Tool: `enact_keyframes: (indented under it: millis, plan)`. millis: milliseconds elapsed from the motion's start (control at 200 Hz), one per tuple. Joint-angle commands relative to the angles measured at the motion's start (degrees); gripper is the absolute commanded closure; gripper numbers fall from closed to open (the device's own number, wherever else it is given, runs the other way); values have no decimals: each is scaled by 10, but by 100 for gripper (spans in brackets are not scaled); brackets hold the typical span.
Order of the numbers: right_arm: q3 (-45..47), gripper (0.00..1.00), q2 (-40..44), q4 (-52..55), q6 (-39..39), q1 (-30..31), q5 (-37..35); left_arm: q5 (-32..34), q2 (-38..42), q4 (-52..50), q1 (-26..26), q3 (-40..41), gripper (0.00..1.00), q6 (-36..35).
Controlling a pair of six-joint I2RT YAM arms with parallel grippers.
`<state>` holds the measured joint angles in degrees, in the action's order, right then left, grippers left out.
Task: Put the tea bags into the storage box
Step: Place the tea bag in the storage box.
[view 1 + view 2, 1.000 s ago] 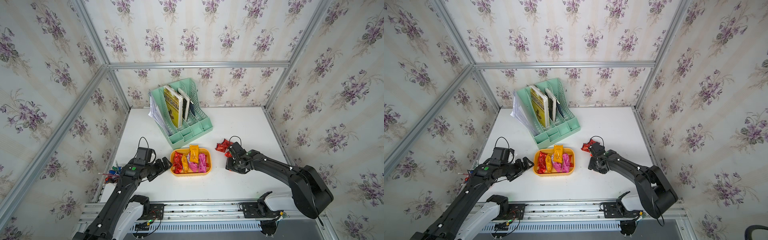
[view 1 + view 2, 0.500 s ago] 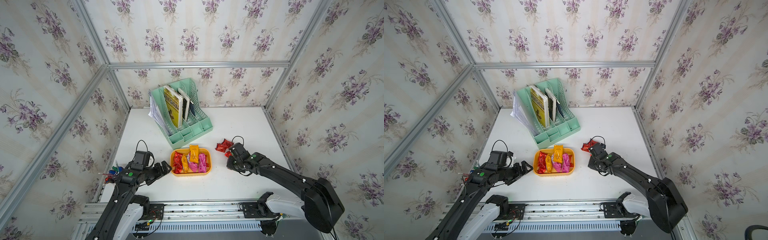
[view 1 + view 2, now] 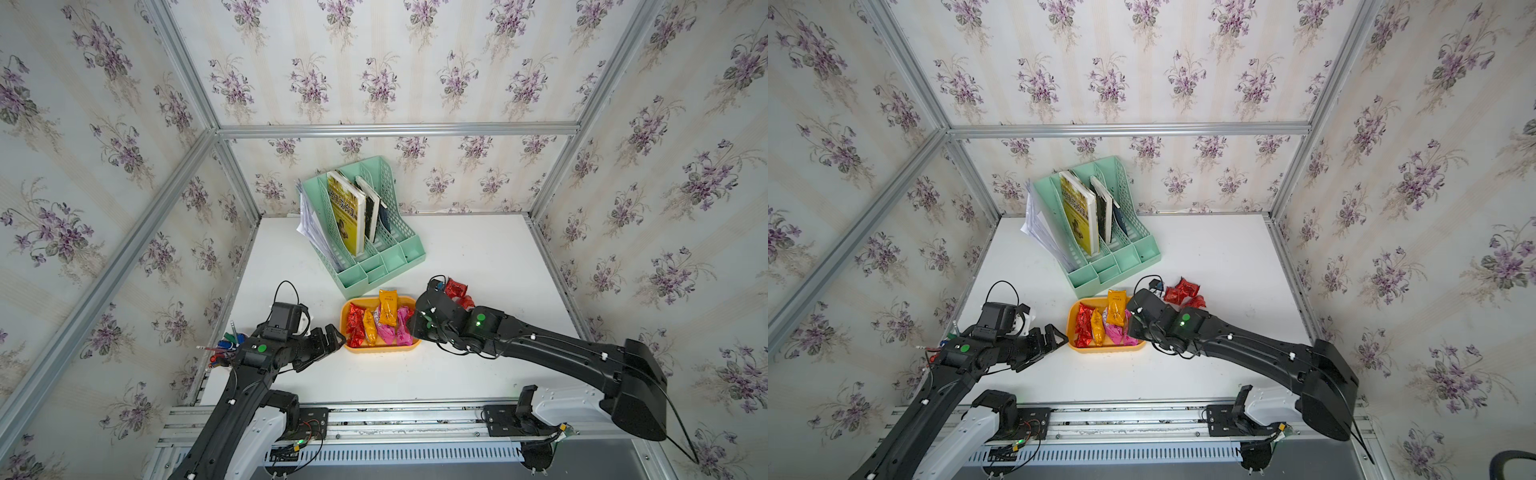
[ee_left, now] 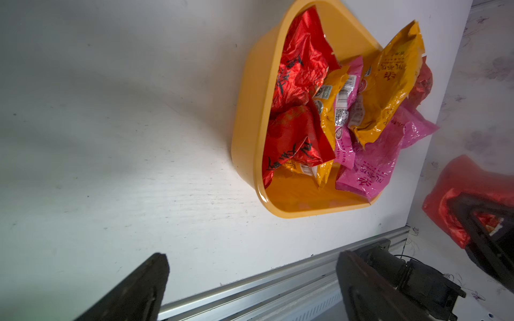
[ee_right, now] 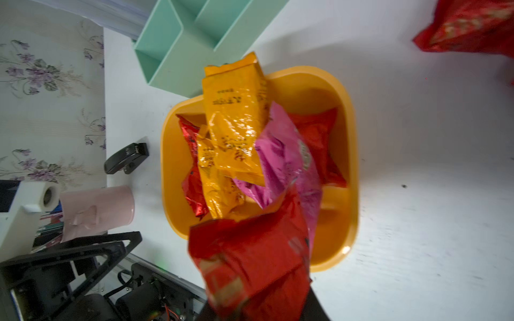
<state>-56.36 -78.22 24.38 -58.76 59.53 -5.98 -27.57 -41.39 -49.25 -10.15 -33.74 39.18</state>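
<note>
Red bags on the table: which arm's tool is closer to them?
Right. The right tool, holding a bag, hangs over the box end nearest the loose red bags; the left tool sits beyond the box's far end.

A crinkly red foil sachet (image 5: 250,264), clamped in the right pincer (image 5: 258,308), hangs over the rim of the shallow yellow-orange plastic tray (image 5: 351,166), which holds orange, pink and red foil sachets (image 5: 236,125). A mint green plastic rack (image 5: 178,41) stands just beside it.
</note>
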Motion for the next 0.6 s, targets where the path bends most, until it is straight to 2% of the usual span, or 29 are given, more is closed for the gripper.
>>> enact_keyframes:
  millis: [0,125,380,595]
  plan:
    - [-44,72,-53,-20,44,3,19,15,1,-5,0,-5,1,1]
    - [-80,71,-93,1,77,4,44,22,1,-2,0,-8,1,12]
    - [-47,69,-113,-4,93,7,112,51,29,-8,0,-3,1,23]
    - [-67,63,-138,7,107,6,105,51,44,12,0,25,1,44]
